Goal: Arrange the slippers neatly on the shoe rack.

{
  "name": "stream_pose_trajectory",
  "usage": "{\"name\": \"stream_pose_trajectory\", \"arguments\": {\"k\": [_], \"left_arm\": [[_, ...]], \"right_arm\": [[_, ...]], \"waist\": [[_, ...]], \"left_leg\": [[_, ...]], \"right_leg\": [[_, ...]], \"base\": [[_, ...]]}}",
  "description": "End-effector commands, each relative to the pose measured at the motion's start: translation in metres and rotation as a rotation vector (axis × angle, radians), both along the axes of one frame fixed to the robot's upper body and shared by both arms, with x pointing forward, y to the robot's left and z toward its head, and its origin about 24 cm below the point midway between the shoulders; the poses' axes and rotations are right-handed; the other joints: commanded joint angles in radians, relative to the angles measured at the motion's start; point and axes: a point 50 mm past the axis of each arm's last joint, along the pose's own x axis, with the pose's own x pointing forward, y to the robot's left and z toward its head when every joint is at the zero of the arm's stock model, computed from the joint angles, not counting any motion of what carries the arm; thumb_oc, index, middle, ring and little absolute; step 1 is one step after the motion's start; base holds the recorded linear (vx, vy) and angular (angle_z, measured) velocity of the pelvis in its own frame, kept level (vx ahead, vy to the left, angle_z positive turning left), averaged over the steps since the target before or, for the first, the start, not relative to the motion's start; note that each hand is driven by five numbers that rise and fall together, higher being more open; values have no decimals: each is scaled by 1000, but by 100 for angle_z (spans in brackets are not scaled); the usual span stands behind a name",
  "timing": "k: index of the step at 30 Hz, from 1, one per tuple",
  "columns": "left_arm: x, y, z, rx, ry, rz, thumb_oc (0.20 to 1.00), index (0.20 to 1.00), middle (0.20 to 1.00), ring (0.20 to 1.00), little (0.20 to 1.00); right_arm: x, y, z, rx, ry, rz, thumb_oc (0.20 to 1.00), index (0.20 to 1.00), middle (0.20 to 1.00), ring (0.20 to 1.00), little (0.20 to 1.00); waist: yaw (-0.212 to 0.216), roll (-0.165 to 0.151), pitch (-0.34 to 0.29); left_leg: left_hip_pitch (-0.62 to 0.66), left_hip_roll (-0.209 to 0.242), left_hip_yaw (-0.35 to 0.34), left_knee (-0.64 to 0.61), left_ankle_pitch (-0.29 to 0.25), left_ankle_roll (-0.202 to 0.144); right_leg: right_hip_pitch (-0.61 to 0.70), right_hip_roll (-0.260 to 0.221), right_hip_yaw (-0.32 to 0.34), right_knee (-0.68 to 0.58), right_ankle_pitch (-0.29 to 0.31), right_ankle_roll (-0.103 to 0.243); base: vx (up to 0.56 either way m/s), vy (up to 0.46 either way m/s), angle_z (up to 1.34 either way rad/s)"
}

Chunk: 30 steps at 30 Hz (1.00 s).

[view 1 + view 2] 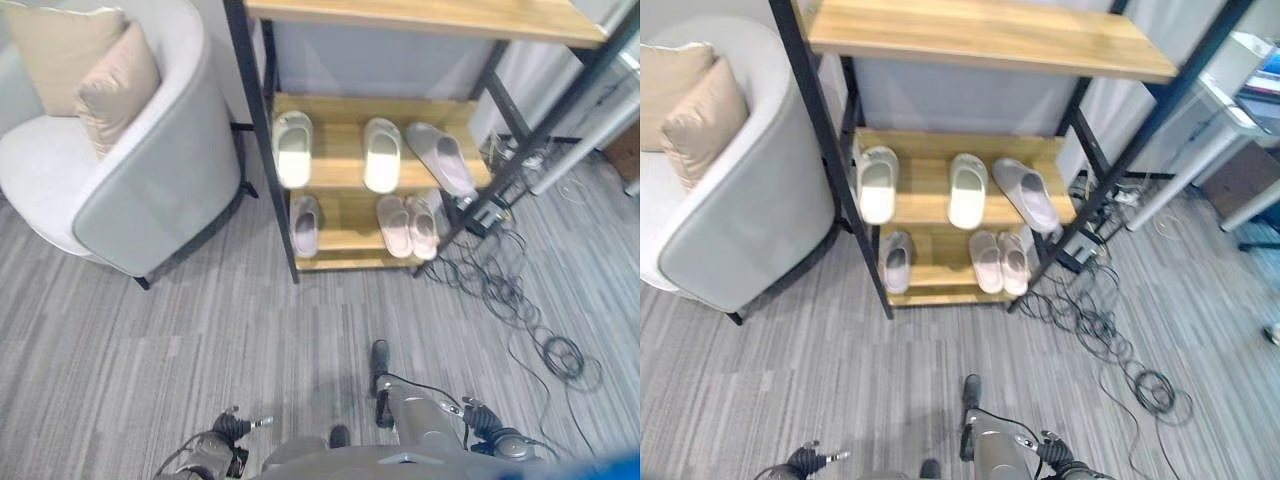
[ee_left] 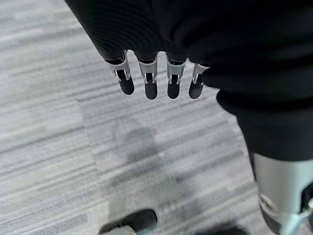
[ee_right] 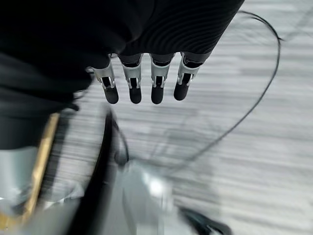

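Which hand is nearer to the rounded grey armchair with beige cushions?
Left, most likely. The left hand hangs over carpet on the side of the rounded grey armchair, well short of it; the right hand hangs on the opposite side, farther.

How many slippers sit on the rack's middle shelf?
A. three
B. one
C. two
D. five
A: the middle shelf holds two pale slippers pointing straight in and one grey slipper lying at an angle on the right.

Dark ribbed covers are wrapping both the left hand (image 2: 161, 58) and right hand (image 3: 146, 58); silver fingers are ending in dark tips.
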Motion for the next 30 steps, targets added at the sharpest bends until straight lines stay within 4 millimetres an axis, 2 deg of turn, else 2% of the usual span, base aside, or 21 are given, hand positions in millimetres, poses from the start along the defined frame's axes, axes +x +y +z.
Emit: {"name": "stream_pose_trajectory", "arguments": {"k": [1, 3, 8, 9, 10, 12, 13, 14, 15, 17, 19, 20, 23, 24, 25, 26, 27, 28, 30], "left_arm": [[9, 14, 5, 39, -14, -23, 1000, 1000, 1000, 1000, 1000], [9, 12, 5, 33, -16, -14, 1000, 1000, 1000, 1000, 1000], [17, 6, 5, 20, -47, -33, 1000, 1000, 1000, 1000, 1000], [28, 5, 7, 27, -73, -57, 1000, 1000, 1000, 1000, 1000], [43, 0, 11, 29, -110, -108, 1000, 1000, 1000, 1000, 1000], [55, -5, 13, 32, -136, -160, 1000, 1000, 1000, 1000, 1000], [62, -13, 14, 25, -151, -200, 1000, 1000, 1000, 1000, 1000], [63, -15, 14, 25, -153, -213, 1000, 1000, 1000, 1000, 1000], [65, -16, 14, 27, -155, -212, 1000, 1000, 1000, 1000, 1000], [43, -10, 8, 41, -85, -185, 1000, 1000, 1000, 1000, 1000], [24, 0, 5, 58, -21, -147, 1000, 1000, 1000, 1000, 1000], [21, 3, 5, 65, -15, -131, 1000, 1000, 1000, 1000, 1000], [28, 12, 10, 77, -73, -53, 1000, 1000, 1000, 1000, 1000], [31, 9, 9, 73, -75, -67, 1000, 1000, 1000, 1000, 1000], [28, 9, 9, 78, -63, -75, 1000, 1000, 1000, 1000, 1000], [23, 11, 8, 82, -46, -77, 1000, 1000, 1000, 1000, 1000], [26, 13, 9, 96, -55, -91, 1000, 1000, 1000, 1000, 1000], [31, 13, 11, 104, -68, -109, 1000, 1000, 1000, 1000, 1000], [26, 10, 9, 90, -61, -94, 1000, 1000, 1000, 1000, 1000]], "right_arm": [[3, 5, -1, 7, -10, 5, 1000, 1000, 1000, 1000, 1000], [5, 1, 1, 4, -14, -12, 1000, 1000, 1000, 1000, 1000], [12, -9, 6, -24, -44, -8, 1000, 1000, 1000, 1000, 1000], [18, -11, 8, -31, -62, -11, 1000, 1000, 1000, 1000, 1000], [20, -13, 9, -40, -72, -10, 1000, 1000, 1000, 1000, 1000], [20, -15, 9, -52, -71, -14, 1000, 1000, 1000, 1000, 1000], [19, -18, 9, -66, -63, -22, 1000, 1000, 1000, 1000, 1000], [19, -18, 9, -69, -64, -29, 1000, 1000, 1000, 1000, 1000], [22, -16, 9, -69, -69, -29, 1000, 1000, 1000, 1000, 1000], [23, -9, 8, -73, -64, 24, 1000, 1000, 1000, 1000, 1000], [23, -5, 7, -63, -65, 36, 1000, 1000, 1000, 1000, 1000], [22, -3, 7, -59, -63, 44, 1000, 1000, 1000, 1000, 1000], [18, 3, 3, -44, -29, 57, 1000, 1000, 1000, 1000, 1000], [20, 9, 2, -47, -35, 85, 1000, 1000, 1000, 1000, 1000], [26, 11, 4, -53, -46, 106, 1000, 1000, 1000, 1000, 1000], [25, 11, 4, -52, -48, 104, 1000, 1000, 1000, 1000, 1000], [30, 10, 5, -51, -61, 103, 1000, 1000, 1000, 1000, 1000], [28, 7, 6, -52, -58, 88, 1000, 1000, 1000, 1000, 1000], [25, 5, 5, -50, -46, 85, 1000, 1000, 1000, 1000, 1000]], "waist": [[13, -59, 5], [18, -59, -23], [23, -43, -58], [23, -44, -52], [21, -49, -50], [14, -53, -47], [16, -59, -36], [21, -65, -31], [31, -73, -24], [49, -61, -29], [51, -60, -46], [54, -58, -51], [72, -52, -58], [88, -44, -44], [99, -36, -31], [105, -32, -29], [93, -30, -28], [91, -47, -41], [94, -51, -65]], "left_leg": [[-107, 150, -36, -19, -53, -63], [-93, 180, -49, -26, -53, -83], [-81, 253, -84, -61, -6, -128], [-108, 263, -88, -41, 24, -142], [-124, 288, -66, -37, 30, -155], [-144, 308, -19, -10, 36, -160], [-169, 278, 12, 7, 27, -147], [-203, 238, 7, 25, 18, -137], [-268, 172, 10, 52, 14, -123], [-242, 135, -41, -3, 25, -95], [-214, 135, -36, -41, 38, -82], [-203, 134, -37, -54, 41, -79], [-175, 131, -33, -76, 45, -62], [-186, 136, -11, -69, 39, -55], [-190, 148, 1, -58, 36, -53], [-189, 157, -8, -53, 29, -54], [-190, 159, -33, -50, 28, -58], [-189, 148, -40, -45, 17, -65], [-180, 160, -41, -64, 25, -77]], "right_leg": [[169, -212, 117, -114, -21, 269], [192, -188, 109, -123, -43, 250], [222, -129, 74, -124, -114, 205], [227, -126, 60, -122, -125, 199], [233, -123, 36, -116, -147, 183], [254, -129, -2, -113, -162, 174], [277, -141, -21, -122, -159, 181], [285, -149, -22, -127, -154, 187], [287, -154, -13, -133, -145, 192], [285, -131, 27, -108, -155, 190], [291, -130, 48, -92, -163, 193], [296, -130, 50, -90, -166, 192], [303, -144, 36, -62, -167, 203], [283, -168, -8, -4, -174, 222], [265, -214, -60, 56, -162, 239], [273, -254, -58, 50, -146, 245], [253, -261, 38, 35, -120, 247], [289, -252, 93, -57, -117, 255], [324, -242, 67, -124, -110, 256]], "base": [[163, -151, 8], [172, -208, -22], [100, -213, -1], [-11, -194, 26], [-16, -185, 48], [6, -111, 98], [-14, -23, 138], [-44, -2, 85], [-22, 64, 54], [51, 117, -11], [117, 117, -111], [114, 108, -88], [67, 140, -14], [-100, 76, -33], [-82, -53, -91], [16, -154, -90], [140, -248, -39], [162, -205, 55], [150, -202, 76]]}}
